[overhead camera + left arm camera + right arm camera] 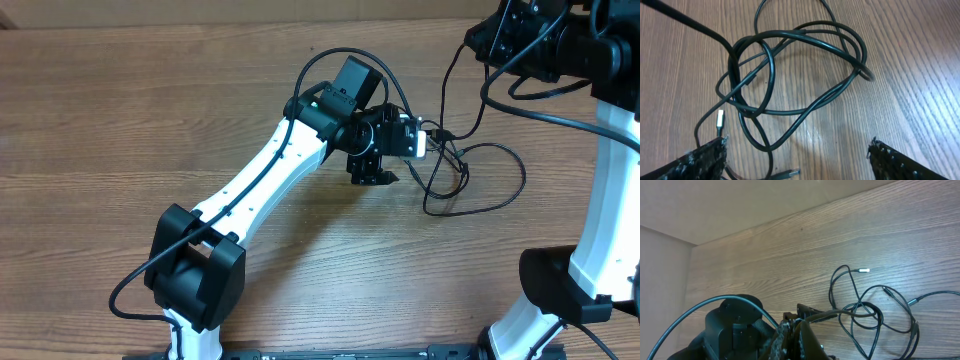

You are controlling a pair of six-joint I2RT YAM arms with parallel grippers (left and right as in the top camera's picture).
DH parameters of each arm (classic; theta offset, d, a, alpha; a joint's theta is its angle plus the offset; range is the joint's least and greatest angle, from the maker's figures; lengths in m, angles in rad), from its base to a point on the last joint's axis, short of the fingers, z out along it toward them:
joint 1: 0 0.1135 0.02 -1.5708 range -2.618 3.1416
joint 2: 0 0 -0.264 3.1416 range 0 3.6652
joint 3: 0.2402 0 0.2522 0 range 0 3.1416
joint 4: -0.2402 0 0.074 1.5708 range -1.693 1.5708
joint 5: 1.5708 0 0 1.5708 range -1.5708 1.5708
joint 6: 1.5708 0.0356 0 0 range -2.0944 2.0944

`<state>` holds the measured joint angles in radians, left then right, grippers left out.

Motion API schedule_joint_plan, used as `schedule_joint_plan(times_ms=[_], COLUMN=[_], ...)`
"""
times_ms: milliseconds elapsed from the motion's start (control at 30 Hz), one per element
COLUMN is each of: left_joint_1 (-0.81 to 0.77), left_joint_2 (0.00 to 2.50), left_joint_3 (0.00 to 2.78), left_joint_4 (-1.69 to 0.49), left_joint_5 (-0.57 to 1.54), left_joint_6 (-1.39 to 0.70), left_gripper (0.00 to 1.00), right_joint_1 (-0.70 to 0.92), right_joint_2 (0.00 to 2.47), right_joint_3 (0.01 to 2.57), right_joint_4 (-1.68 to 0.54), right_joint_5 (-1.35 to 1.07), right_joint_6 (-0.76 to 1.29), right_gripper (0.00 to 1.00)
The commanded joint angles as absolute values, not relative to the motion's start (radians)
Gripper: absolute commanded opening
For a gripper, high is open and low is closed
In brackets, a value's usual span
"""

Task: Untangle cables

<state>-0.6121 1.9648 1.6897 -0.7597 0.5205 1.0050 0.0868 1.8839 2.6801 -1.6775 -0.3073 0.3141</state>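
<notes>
Several cables [771, 75] are lying tangled right of centre on the table [150, 100], stretching mostly crosswise. The left gripper [797, 155] is hovering wide open above them, and the right gripper [792, 335] is pinching one strand.

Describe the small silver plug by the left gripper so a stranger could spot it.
On the wooden table, thin black cables lie tangled before the open left gripper. In its wrist view, the silver plug stands above the finger at picture left, brighter and shorter than the dull plug at the bottom edge.
</notes>
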Motion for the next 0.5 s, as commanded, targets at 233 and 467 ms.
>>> schedule_joint_plan(times_ms=[233,467], left_joint_1=[-0.618,-0.629], left_joint_2=[2.065,2.078], left_joint_3=[1.704,1.704], left_joint_4=[-0.675,-0.637], left_joint_5=[0.543,0.551], left_joint_6=[1.005,1.005], left_gripper=[0.90,0.79], right_joint_1=[0.093,0.093], right_joint_2=[1.858,1.858], right_joint_3=[2.683,2.683], right_joint_4=[-1.670,-1.671], right_joint_5=[-0.315,-0.315], right_joint_6=[0.310,0.310], right_gripper=[0.04,0.04])
